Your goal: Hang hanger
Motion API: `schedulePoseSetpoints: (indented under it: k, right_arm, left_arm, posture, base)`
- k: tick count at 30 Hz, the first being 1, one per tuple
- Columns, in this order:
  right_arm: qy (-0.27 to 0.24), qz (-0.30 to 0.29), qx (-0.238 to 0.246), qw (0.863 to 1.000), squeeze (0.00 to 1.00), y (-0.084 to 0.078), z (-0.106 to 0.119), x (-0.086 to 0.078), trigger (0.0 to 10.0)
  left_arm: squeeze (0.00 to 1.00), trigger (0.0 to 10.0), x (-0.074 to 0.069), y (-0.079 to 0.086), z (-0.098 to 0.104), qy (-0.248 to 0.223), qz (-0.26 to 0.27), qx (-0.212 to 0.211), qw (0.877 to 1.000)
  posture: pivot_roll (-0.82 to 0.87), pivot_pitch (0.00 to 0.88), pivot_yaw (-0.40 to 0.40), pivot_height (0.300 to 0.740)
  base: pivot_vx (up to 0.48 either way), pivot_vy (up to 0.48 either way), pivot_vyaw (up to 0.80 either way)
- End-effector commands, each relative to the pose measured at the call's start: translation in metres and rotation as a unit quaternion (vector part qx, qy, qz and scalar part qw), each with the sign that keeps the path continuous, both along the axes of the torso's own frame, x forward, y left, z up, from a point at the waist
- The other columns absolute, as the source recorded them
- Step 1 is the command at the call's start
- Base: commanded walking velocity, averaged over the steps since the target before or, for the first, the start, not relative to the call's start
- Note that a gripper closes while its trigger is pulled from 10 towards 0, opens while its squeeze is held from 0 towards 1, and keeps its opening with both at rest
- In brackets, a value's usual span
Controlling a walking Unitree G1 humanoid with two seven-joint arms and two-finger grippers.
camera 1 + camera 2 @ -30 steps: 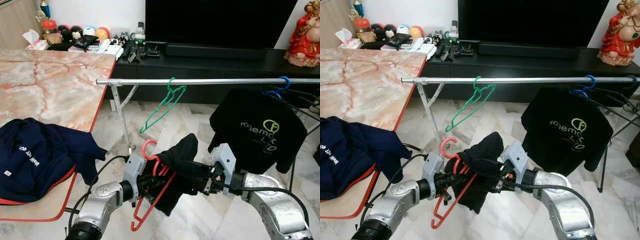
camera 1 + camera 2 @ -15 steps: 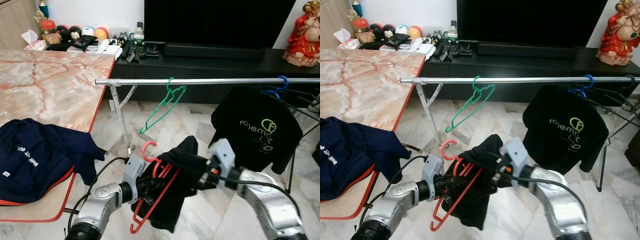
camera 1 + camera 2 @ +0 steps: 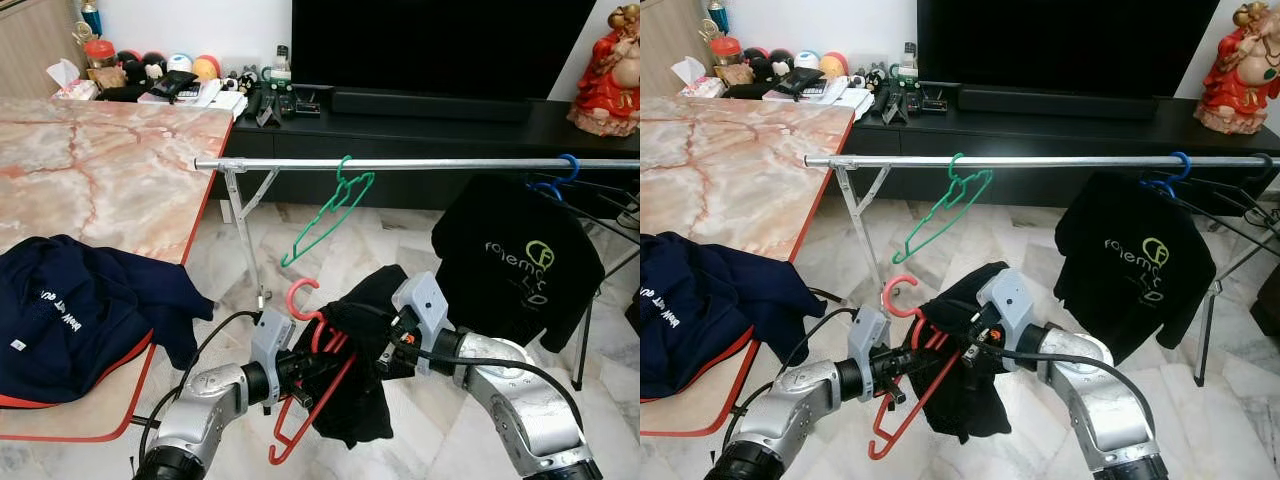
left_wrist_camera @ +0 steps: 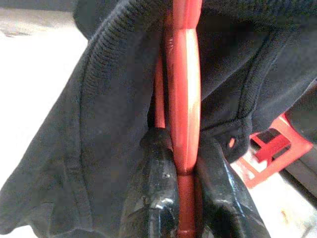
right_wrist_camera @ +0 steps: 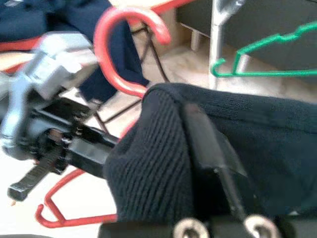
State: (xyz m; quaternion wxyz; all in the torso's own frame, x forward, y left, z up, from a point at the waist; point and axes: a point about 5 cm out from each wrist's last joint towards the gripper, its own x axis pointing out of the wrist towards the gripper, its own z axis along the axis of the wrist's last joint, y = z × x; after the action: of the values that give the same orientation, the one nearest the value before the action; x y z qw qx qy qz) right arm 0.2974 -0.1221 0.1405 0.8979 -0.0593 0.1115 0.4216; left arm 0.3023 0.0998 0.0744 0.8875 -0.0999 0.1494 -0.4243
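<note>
your left gripper [image 4: 185, 198] clenched on red plastic hanger [image 3: 312, 385]; right gripper [image 3: 385, 350] at its 3 o'clock, grasping black knit garment [image 3: 355, 395] draped there.

The black shirt [image 3: 1135, 262] hanging on the rail bears a printed word and a round green emblem, and the word can be roughly read. The white print on the navy garment [image 3: 75, 310] on the worktop is too small.
</note>
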Motion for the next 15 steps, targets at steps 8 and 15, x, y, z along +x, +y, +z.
schedulePoseSetpoints:
  k: [8, 15]
  right_arm:
    - [0.010, -0.106, 0.030, 0.994, 1.00, 0.004, 0.010, -0.004, 10.0]
    - [0.031, -0.099, 0.079, 0.991, 1.00, 0.002, 0.016, -0.008, 10.0]
  left_arm:
    - [0.00, 10.0, 0.008, -0.003, 0.011, -0.021, 0.040, -0.039, 0.998]
    - [0.00, 10.0, 0.015, -0.007, 0.023, -0.025, 0.071, -0.097, 0.992]
  posture:
    - [-0.02, 0.069, -0.052, 0.740]
    - [-0.03, 0.072, -0.054, 0.740]
  base:
    - [0.000, 0.000, 0.00]
    - [0.000, 0.000, 0.00]
